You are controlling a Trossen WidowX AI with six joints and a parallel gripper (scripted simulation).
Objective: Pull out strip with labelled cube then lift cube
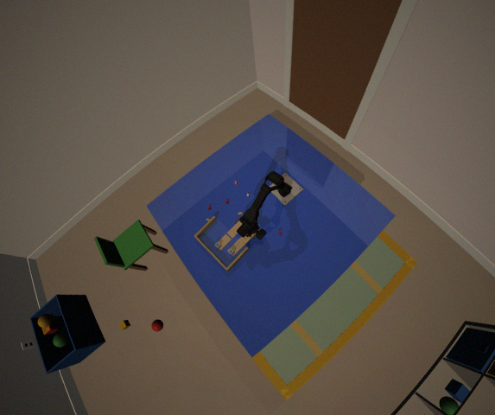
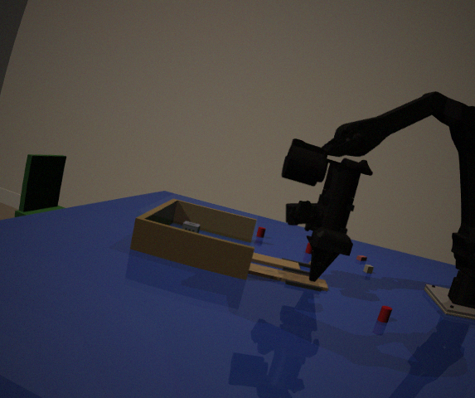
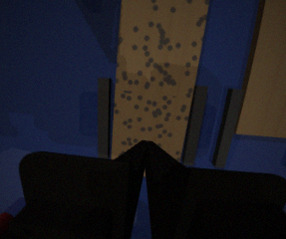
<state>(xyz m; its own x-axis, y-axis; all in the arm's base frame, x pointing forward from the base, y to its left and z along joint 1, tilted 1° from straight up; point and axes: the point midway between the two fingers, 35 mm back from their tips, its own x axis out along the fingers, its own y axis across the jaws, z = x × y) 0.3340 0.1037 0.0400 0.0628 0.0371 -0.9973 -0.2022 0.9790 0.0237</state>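
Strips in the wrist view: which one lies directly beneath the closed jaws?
The dotted strip, running up the middle of the view. The plain strip lies off to the right, without dots.

a speckled tan strip (image 3: 154, 80) lies flat, reaching out of the open-sided wooden frame (image 2: 190, 246); the pale labelled cube (image 2: 191, 225) sits inside.
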